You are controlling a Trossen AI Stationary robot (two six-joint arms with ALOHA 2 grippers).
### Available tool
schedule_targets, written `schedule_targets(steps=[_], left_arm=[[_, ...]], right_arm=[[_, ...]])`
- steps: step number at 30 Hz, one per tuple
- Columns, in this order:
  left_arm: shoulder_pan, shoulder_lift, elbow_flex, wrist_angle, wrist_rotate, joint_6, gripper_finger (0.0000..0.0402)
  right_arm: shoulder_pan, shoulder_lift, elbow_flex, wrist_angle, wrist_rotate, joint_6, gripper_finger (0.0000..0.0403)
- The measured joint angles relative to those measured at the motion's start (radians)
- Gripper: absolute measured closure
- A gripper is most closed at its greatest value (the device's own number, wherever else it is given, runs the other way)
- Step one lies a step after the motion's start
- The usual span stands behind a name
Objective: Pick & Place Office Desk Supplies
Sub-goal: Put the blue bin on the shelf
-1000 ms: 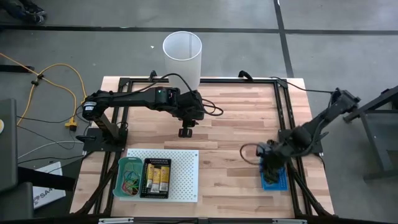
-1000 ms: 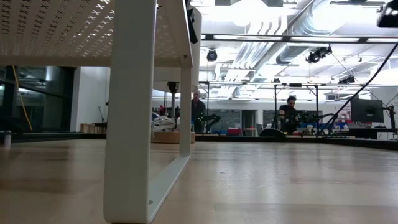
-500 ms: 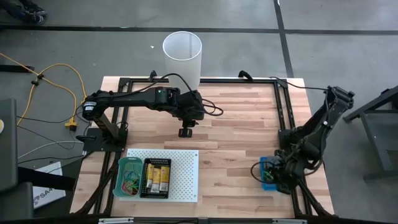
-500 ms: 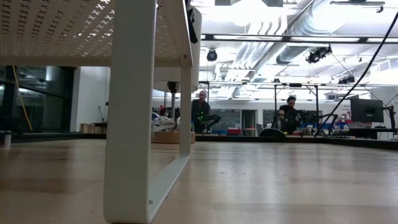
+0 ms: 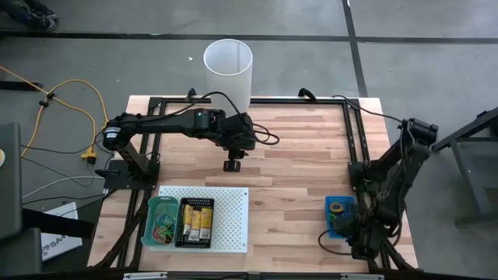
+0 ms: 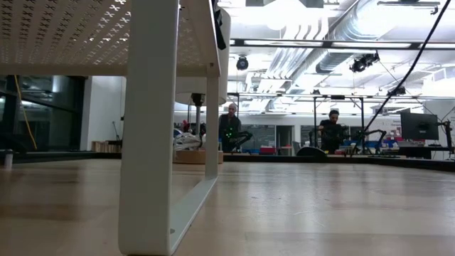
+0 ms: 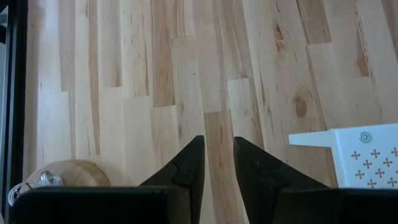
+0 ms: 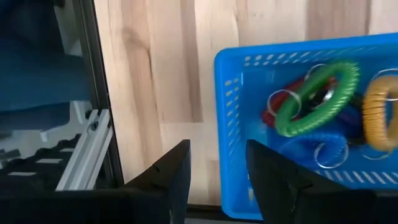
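Note:
A blue basket [image 5: 340, 216] sits near the table's right near corner. In the right wrist view the basket [image 8: 236, 124] holds coiled loops: a green loop [image 8: 317, 93], a blue loop [image 8: 311, 149] and an orange loop [image 8: 379, 112]. My right gripper [image 8: 217, 165] is open over the basket's edge, one finger above the basket and the other above bare wood near the table's near edge [image 5: 354, 236]. On the white perforated board [image 5: 229, 222] stand a green tray [image 5: 162, 220] of coloured bands and a black tray [image 5: 196, 222] of yellow packets. My left gripper [image 5: 232, 165] hovers open over mid-table [image 7: 217, 149], touching nothing.
A tall white cylinder [image 5: 228, 70] stands beyond the table's far edge. Black frame rails [image 5: 354, 140] run along the table's sides. The board's white leg [image 6: 149, 142] fills the low view's left, and people stand in the room behind. Bare wood [image 5: 296, 171] lies mid-table.
My right gripper has drawn back to above the blue basket's edge, toward the table's near right corner, the arm folding in over the right rail. The basket, covered by the gripper before, now shows its loops from above. The left arm has stayed still.

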Motion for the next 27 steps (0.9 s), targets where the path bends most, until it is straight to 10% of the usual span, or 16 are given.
schedule_targets(steps=[27], left_arm=[[0.000,0.000,0.000,0.000,0.000,0.000,0.0322]], right_arm=[[-0.155,-0.067,0.000,-0.279,0.116,-0.189,0.0261]])
